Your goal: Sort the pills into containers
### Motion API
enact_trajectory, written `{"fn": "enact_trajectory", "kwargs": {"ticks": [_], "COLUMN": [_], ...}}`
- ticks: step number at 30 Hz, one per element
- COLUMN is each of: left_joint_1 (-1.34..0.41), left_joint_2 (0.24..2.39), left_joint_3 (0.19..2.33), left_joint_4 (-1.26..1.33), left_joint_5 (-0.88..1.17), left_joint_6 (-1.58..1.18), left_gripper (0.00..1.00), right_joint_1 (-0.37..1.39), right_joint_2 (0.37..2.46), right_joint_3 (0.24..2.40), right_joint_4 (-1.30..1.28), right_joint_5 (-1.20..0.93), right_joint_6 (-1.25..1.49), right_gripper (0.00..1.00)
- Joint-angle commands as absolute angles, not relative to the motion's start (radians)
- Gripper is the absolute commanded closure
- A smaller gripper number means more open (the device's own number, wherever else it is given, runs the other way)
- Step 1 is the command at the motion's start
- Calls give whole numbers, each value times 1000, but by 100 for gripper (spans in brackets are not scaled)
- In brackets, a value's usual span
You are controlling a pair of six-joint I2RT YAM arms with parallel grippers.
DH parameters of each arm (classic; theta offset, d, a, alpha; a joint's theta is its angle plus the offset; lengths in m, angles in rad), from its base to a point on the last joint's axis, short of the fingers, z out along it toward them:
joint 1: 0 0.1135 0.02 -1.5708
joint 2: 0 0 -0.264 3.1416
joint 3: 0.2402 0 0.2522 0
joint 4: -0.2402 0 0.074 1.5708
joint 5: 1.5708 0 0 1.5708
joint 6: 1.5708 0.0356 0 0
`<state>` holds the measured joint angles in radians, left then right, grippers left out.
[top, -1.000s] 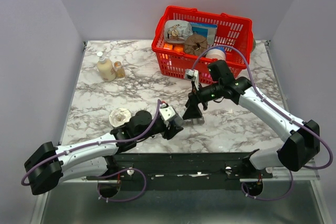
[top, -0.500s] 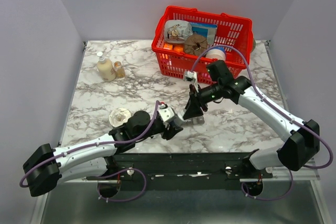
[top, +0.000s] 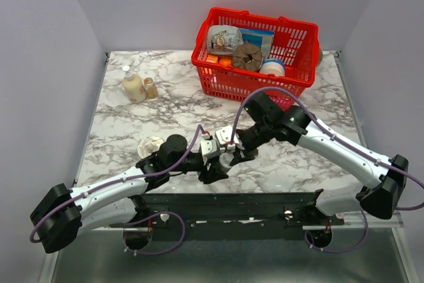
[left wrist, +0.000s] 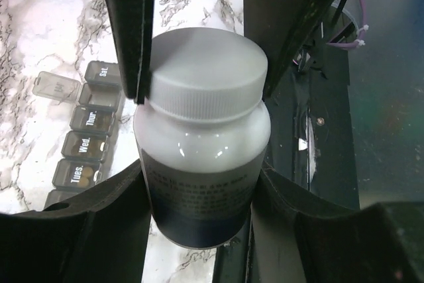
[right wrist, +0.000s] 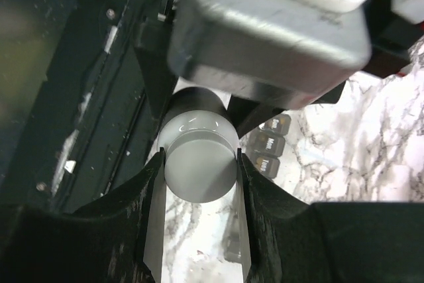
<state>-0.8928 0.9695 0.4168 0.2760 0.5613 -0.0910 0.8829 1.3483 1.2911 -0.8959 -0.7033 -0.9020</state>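
Holding the bottle (left wrist: 202,164): left gripper (left wrist: 199,193), jaws clamped on the white body, over the table's near edge.
Cap (left wrist: 205,71): white, ribbed, pinched on both sides by the right gripper (right wrist: 199,164), jaws narrow around it.
Containers (left wrist: 86,140): grey strip lying flat on the marble table (left wrist: 40,18), just beside the bottle; labels Sat., Thur., Wed., Tues. readable; one lid beside Sat. flipped open.
Red basket (top: 255,48): at the table's far side, well apart from both grippers.
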Motion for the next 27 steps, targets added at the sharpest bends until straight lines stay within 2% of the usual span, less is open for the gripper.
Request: {"fn": "enact_trajectory", "kwargs": {"ticks": [1, 4, 11, 13, 14, 15, 18, 21, 24, 25, 27], "left_joint_1": [-871, -871, -870, -870, -870, -870, -870, -870, -871, -873, -877], "left_joint_2": [904, 864, 894, 896, 891, 887, 865, 854, 856, 859, 871], "left_joint_3": [448, 449, 476, 491, 495, 503, 514, 522, 534, 538, 551], "left_joint_4": [344, 321, 298, 278, 250, 236, 192, 161, 141, 137, 118], "left_joint_5": [551, 537, 558, 551, 545, 531, 506, 468, 410, 388, 335], "left_joint_6": [-131, -118, -109, -89, -77, -60, -32, -8, 18, 21, 34], "left_gripper": [100, 100, 100, 100, 100, 100, 100, 100, 100, 100, 100], "right_joint_1": [903, 900, 893, 891, 888, 881, 815, 730, 670, 667, 666], "right_joint_2": [1315, 1275, 1287, 1314, 1324, 1334, 1348, 1339, 1312, 1304, 1292], "right_joint_3": [1264, 1227, 1210, 1248, 1265, 1300, 1336, 1350, 1312, 1293, 1261], "right_joint_4": [-976, -977, -954, -954, -957, -960, -960, -907, -777, -731, -646], "right_joint_5": [-618, -614, -776, -795, -795, -802, -915, -1006, -1006, -982, -856], "right_joint_6": [-1043, -1028, -934, -876, -846, -795, -718, -583, -363, -210, -71], "right_gripper": [93, 93, 88, 79, 70, 48, 18, 9, 3, 3, 3]}}
